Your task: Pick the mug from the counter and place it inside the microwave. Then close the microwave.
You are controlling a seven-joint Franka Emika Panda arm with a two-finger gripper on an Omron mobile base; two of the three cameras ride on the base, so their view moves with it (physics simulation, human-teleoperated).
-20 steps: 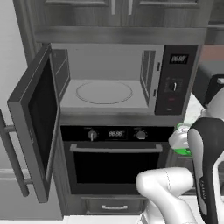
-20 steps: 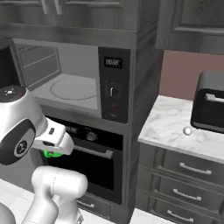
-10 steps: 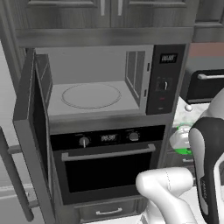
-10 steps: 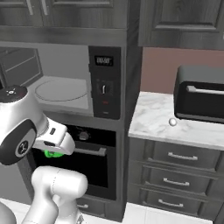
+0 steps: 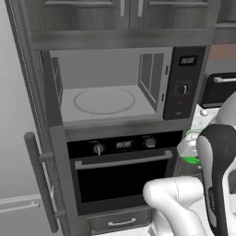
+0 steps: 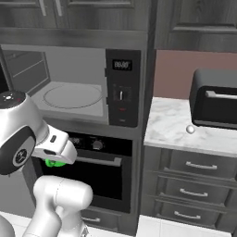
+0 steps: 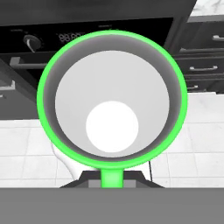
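Currently: mug (image 7: pixel 112 99), green, clamped by its handle in the gripper (image 7: pixel 112 178), carried low before the oven (image 5: pixel 122 177). Microwave (image 5: pixel 108 85) at 11 o'clock of it, door (image 5: pixel 41 152) open. Step: transport. Next: lift, set on turntable (image 5: pixel 104 100).

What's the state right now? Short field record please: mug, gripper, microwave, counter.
mug: green mug held in the gripper, off the counter, in front of the oven
gripper: gripper shut on the mug's handle
microwave: microwave door wide open, turntable bare
counter: counter carries a small white ball and a black appliance
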